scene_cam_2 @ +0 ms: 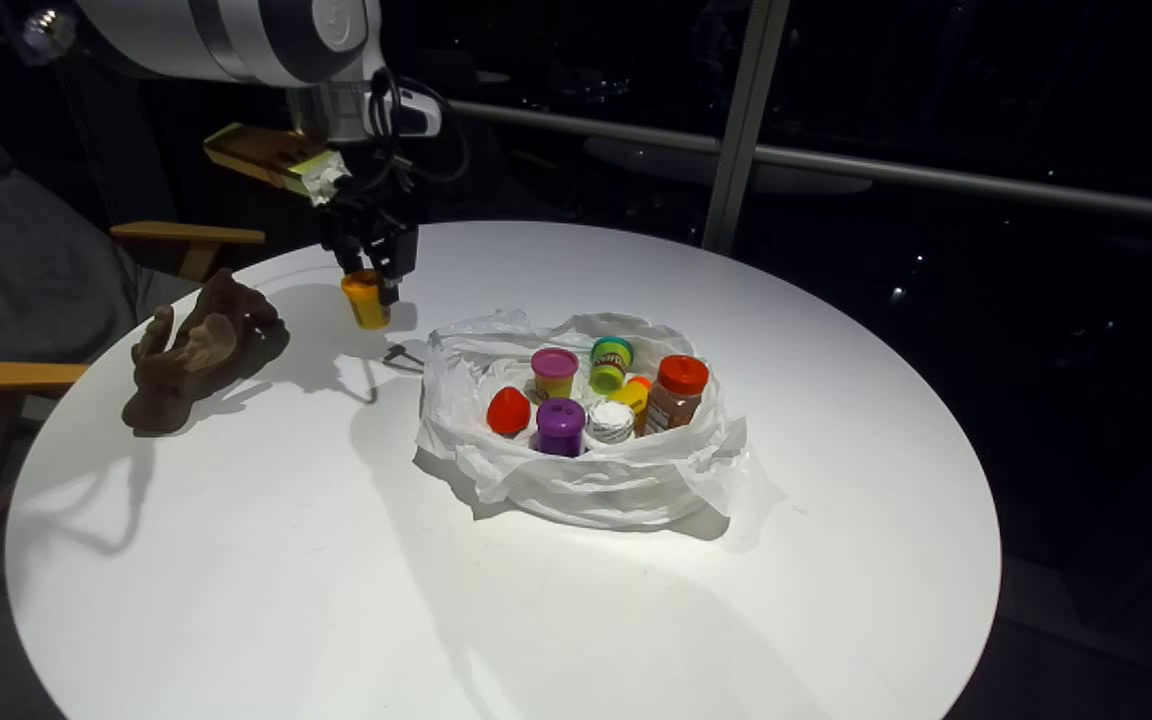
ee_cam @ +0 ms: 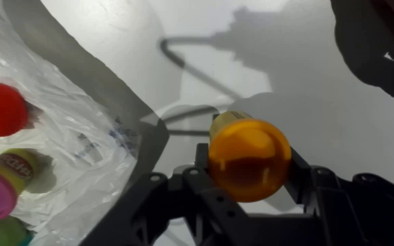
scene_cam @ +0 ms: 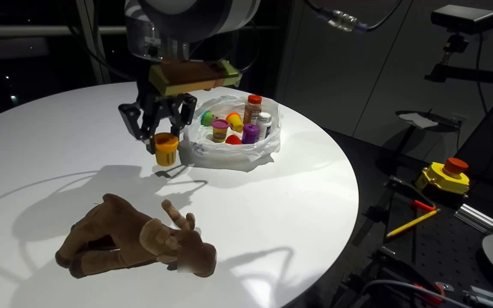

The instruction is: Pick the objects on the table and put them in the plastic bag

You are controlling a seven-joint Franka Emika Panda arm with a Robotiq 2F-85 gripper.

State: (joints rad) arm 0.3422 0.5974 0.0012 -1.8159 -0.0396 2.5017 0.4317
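Round white table (scene_cam_2: 336,600); above it, fingers (ee_cam: 298,177) pinching orange tub (ee_cam: 250,160) between them.

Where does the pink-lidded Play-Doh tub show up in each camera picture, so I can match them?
In an exterior view: pink-lidded tub just left of centre, in the plastic bag.
In an exterior view: pink-lidded tub near the centre.
In the wrist view: pink-lidded tub low at the left edge.
Shared landmark: orange tub held in the gripper, in all three views.
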